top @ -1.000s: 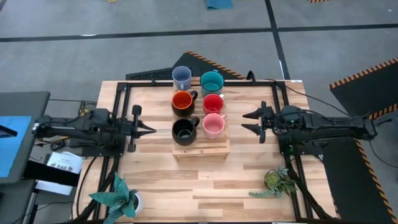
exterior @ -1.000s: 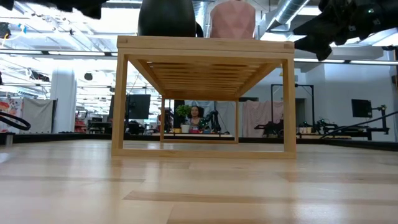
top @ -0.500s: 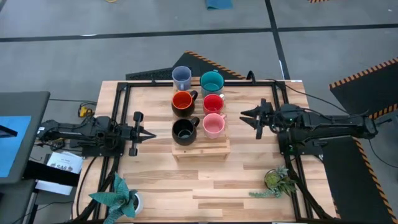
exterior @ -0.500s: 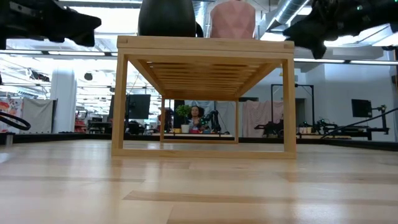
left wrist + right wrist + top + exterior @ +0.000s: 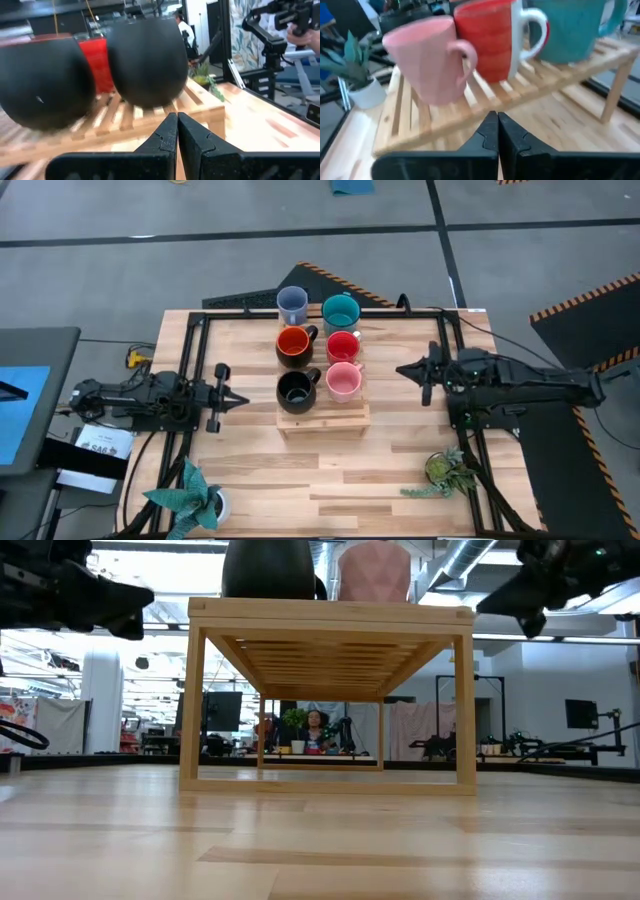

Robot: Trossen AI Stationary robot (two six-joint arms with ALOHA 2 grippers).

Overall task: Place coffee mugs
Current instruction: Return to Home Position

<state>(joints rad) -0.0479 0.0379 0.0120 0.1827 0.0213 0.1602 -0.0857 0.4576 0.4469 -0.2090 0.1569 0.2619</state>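
Six coffee mugs stand in two rows on a low slatted wooden rack (image 5: pixel 322 420) mid-table: grey-blue (image 5: pixel 291 304), teal (image 5: pixel 340 311), black with orange inside (image 5: pixel 293 345), red (image 5: pixel 342 346), all black (image 5: pixel 296 390) and pink (image 5: pixel 343 381). My left gripper (image 5: pixel 243 395) is shut and empty, hovering left of the rack and pointing at the all-black mug (image 5: pixel 145 60). On the rack's right side my right gripper (image 5: pixel 400 368) is also shut and empty, facing the pink mug (image 5: pixel 427 57) and the red mug (image 5: pixel 490 42). Both grippers stay clear of the mugs.
A potted plant (image 5: pixel 190 498) stands at the near left corner and another (image 5: pixel 445 472) at the near right. Black frame rails (image 5: pixel 200 330) run along the table's left, far and right sides. Bare wood lies in front of the rack (image 5: pixel 330 690).
My right gripper has shut on nothing and drawn back a little toward the table's right edge. My left gripper, shut throughout, has sunk somewhat beside the rack. The mugs have not moved.
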